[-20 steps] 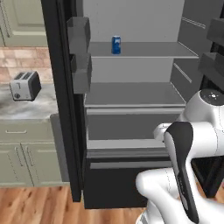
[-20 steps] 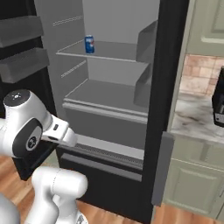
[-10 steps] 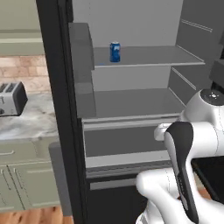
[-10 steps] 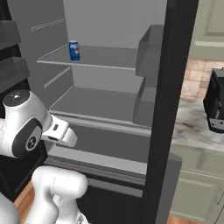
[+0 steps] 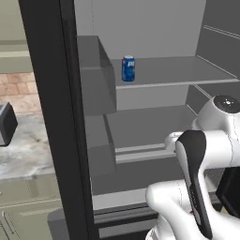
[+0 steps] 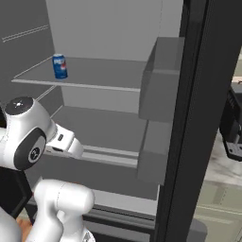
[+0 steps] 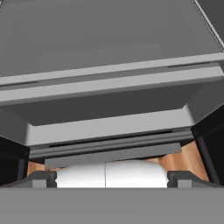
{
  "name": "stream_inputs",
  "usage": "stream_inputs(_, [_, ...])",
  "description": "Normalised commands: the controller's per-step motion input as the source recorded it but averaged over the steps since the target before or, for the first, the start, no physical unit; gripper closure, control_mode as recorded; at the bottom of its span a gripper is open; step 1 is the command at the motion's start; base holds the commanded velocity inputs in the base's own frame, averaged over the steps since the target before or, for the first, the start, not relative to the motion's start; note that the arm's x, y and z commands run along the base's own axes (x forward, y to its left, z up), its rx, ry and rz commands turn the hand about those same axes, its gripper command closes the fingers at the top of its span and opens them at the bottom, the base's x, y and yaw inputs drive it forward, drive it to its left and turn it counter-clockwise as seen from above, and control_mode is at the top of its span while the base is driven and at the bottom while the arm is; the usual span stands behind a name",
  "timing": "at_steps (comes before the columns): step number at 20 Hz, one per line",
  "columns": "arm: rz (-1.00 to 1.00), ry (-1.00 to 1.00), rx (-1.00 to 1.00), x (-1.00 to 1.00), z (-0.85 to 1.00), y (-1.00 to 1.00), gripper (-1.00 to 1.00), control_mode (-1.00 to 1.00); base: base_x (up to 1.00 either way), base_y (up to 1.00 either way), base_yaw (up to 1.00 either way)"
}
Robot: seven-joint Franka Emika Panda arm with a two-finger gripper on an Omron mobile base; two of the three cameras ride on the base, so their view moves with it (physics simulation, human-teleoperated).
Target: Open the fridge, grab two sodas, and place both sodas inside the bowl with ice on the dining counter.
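1. One fridge [image 5: 154, 28] stands open, taking up the middle of both base views.
2. One blue soda can [image 5: 128, 68] stands on a shelf, at about 12 o'clock in the left base view and 10 o'clock in the right base view.
3. One black toaster [image 5: 5, 124] sits at 9 o'clock in the left base view.
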Motion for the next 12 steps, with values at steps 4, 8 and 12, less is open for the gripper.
stream_inputs(4, [0.0, 0.0, 0.0, 0.0, 0.0, 0.0, -1.0, 1.0, 0.59, 0.35, 0.0])
stream_inputs(8, [0.02, -0.09, 0.0, 0.0, 0.08, 0.08, -1.0, -1.0, 0.2, 0.29, 0.03])
stream_inputs(12, [0.08, -0.45, 0.0, -0.04, 0.57, 0.31, -1.0, -1.0, 0.0, 0.0, 0.0])
